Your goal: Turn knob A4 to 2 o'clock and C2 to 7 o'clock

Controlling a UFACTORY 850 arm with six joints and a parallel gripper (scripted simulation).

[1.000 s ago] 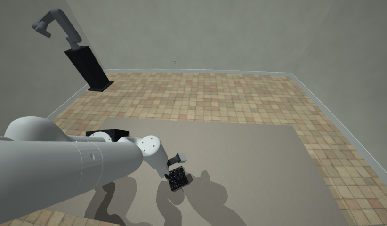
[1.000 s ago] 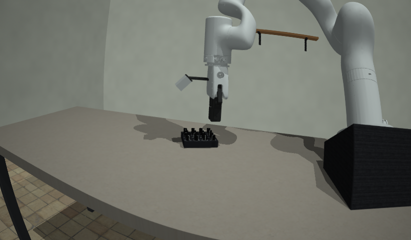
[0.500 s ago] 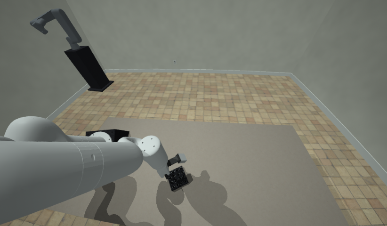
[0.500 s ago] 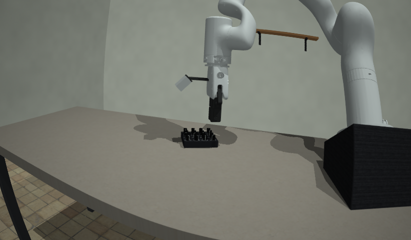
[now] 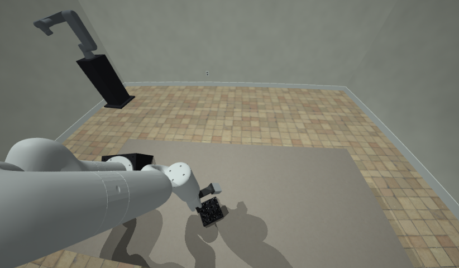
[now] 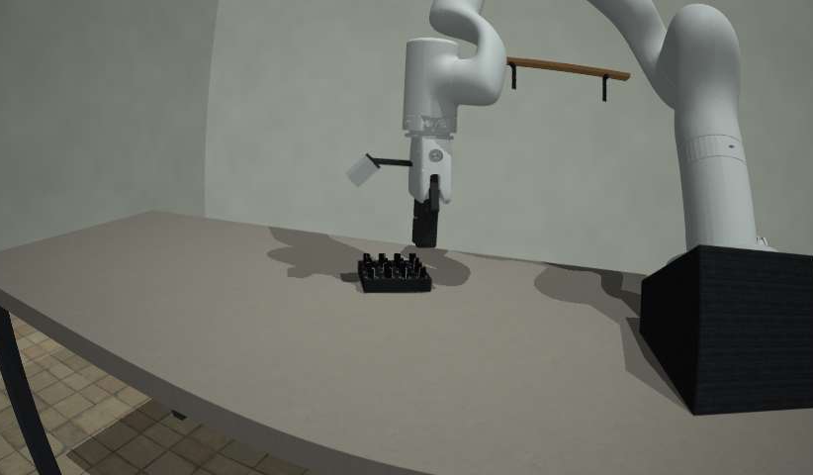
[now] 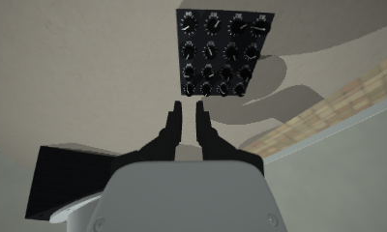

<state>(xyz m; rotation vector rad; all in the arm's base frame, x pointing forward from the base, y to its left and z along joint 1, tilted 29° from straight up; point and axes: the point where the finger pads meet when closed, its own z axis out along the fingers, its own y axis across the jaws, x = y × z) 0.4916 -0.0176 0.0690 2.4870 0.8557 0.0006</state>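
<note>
1. The surface [image 6: 223,330] is a wide grey-beige top, matt and smooth, with a rounded front edge and a thin dark leg [image 6: 13,376] at one corner. Soft shadows of the arm lie across it.
2. The floor [image 5: 258,113] is made of small square tiles in tan and brown tones. The walls are plain grey-green, with a pale skirting along the bottom.
3. A wooden shelf [image 6: 567,67] on two black brackets hangs on the wall behind the arm.
4. In the far corner stands a second, darker arm [image 5: 75,29] on a tall black pedestal [image 5: 104,82].
5. The white arm [image 6: 710,146] has glossy, rounded links and rises from a black, box-shaped base [image 6: 734,330] with a rough texture.
6. The knob box [image 6: 394,275] is a small, flat black block standing on the surface, with four rows of four round black knobs, each with a white line.
7. The pincer [image 7: 189,107] hangs above the knob box, near its edge, without touching it. Its black fingers are almost closed, with a narrow gap, and they hold nothing.
</note>
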